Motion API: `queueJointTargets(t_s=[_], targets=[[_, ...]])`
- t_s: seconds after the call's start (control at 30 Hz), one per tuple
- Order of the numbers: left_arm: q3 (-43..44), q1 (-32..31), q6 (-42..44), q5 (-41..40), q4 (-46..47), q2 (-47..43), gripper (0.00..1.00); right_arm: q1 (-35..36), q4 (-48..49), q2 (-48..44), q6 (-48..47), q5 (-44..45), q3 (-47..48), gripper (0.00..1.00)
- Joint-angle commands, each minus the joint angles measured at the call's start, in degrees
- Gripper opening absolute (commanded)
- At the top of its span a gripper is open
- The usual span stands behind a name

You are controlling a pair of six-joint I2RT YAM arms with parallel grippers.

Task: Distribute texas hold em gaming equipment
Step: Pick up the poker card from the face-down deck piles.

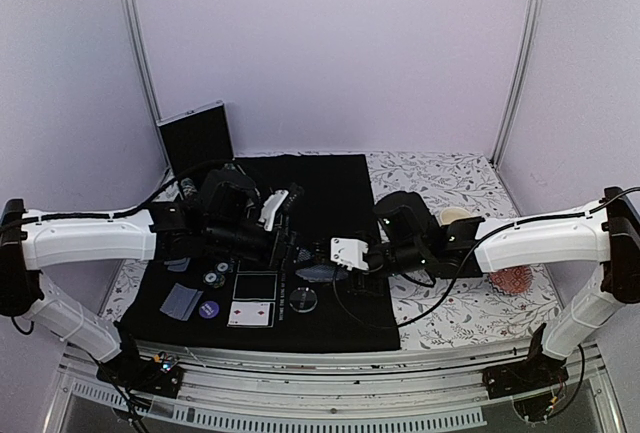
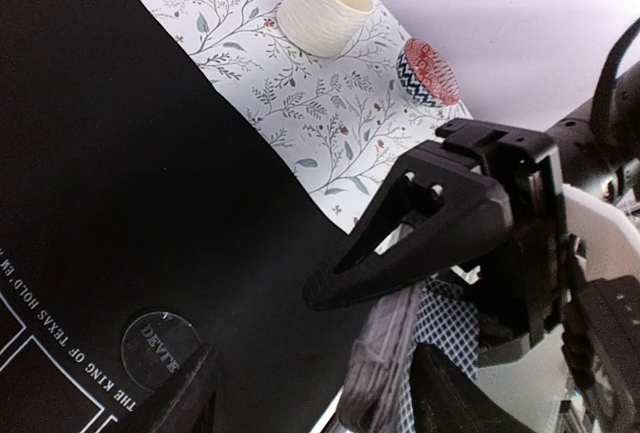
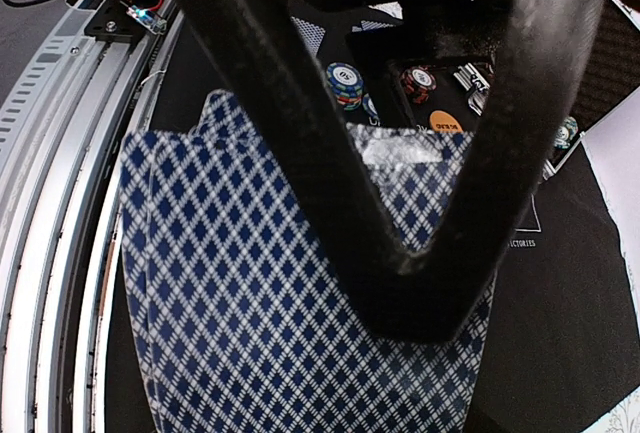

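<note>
My right gripper (image 1: 328,265) (image 3: 430,298) is shut on a deck of playing cards (image 3: 260,303) with blue lattice backs, held over the black mat (image 1: 320,188). In the left wrist view the deck (image 2: 400,353) hangs beside the right finger of my left gripper (image 2: 315,398) (image 1: 288,251). Its jaws stand apart, with a wide gap to the other finger. A clear disc (image 2: 160,348) (image 1: 303,300) lies on the mat. Two face-up cards (image 1: 250,314), a face-down card (image 1: 182,301), striped chips (image 1: 215,275) (image 3: 343,81), a purple disc (image 1: 208,309) and an orange disc (image 3: 445,121) lie nearby.
A cream cup (image 2: 325,8) (image 1: 455,216) and a reddish patterned dish (image 2: 428,73) (image 1: 515,278) stand on the floral cloth right of the mat. An open black case (image 1: 195,138) stands at the back left. The metal rail (image 3: 60,253) runs along the near edge.
</note>
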Motion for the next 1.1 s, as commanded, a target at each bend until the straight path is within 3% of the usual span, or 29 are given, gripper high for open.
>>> queueJointTargets(t_s=[0.0,0.17,0.3,0.73,1.07], targets=[[2.4,-0.7,2.3,-1.3,-4.7,1.3,0.62,0.5,1.6,0.0,-0.4,0.1,1.0,0.51],[1.6,-0.6,2.4,-2.5,-5.6,-0.1,0.48,0.5,1.6,-0.5,-0.5,0.7,0.3,0.51],[1.5,-0.5,2.9,-4.4,-7.3,-1.3,0.46,0.5,1.7,-1.1,-0.5,1.1,-0.2,0.51],[1.3,-0.2,4.2,-7.0,-11.3,-3.9,0.47,0.5,1.4,-1.9,-0.6,1.7,-0.9,0.51],[0.7,1.7,4.1,1.3,-10.2,-6.9,0.50,0.5,1.2,-2.1,-0.7,1.8,-0.8,0.51]])
